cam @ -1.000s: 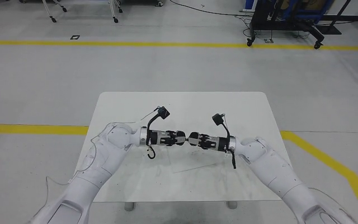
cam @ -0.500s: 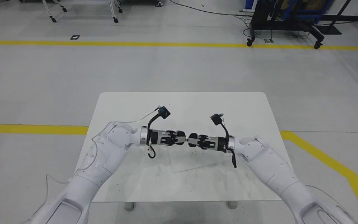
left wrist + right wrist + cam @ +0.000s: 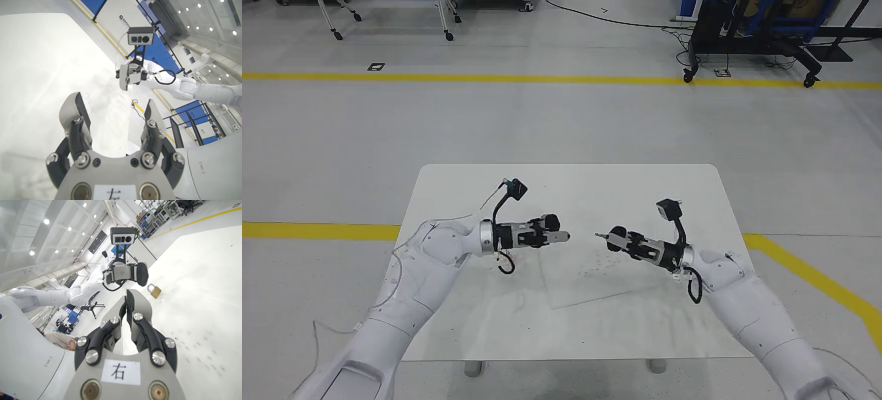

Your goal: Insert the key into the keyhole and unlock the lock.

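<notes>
Left claw (image 3: 113,98) wide open, empty; right claw (image 3: 127,297) pinched on key (image 3: 126,291). Lock (image 3: 154,291) lies loose mid table (image 3: 662,190); a push prob slides it.

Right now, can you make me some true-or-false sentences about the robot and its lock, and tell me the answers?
1. The left end effector is open and empty. True.
2. The padlock hangs from the left end effector. False: it lies on the table, apart from both end effectors.
3. The right end effector is shut. True; a thin metal sliver, probably the key, pokes from its tip.
4. The two end effectors touch each other. False: the top view shows a gap between them.
5. The padlock is red. False: its body is brass-coloured, with a silvery shackle.
</notes>
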